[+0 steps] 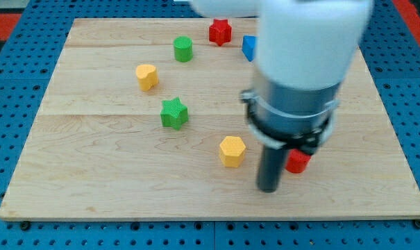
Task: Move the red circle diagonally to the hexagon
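The red circle (298,162) lies at the view's lower right, partly hidden behind the arm. The yellow hexagon (232,151) sits to its left, near the board's lower middle. My tip (268,188) rests on the board between them, just left of and below the red circle, right of and below the hexagon. I cannot tell whether the tip touches the red circle.
A green star (174,113) sits left of centre, a yellow heart (147,76) at upper left, a green cylinder (183,49) and a red star (220,32) near the top, and a blue block (248,48), partly hidden by the arm. The wooden board (91,180) ends near the bottom.
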Robot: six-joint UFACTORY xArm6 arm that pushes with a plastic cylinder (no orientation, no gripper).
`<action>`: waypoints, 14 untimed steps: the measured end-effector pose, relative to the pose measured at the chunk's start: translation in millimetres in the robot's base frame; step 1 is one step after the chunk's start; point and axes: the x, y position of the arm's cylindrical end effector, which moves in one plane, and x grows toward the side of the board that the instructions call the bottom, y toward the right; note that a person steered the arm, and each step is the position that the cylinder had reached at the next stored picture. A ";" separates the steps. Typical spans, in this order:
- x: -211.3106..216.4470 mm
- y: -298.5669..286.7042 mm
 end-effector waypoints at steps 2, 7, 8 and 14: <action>-30.4 20.7; -87.3 41.6; -107.5 60.9; -121.2 27.2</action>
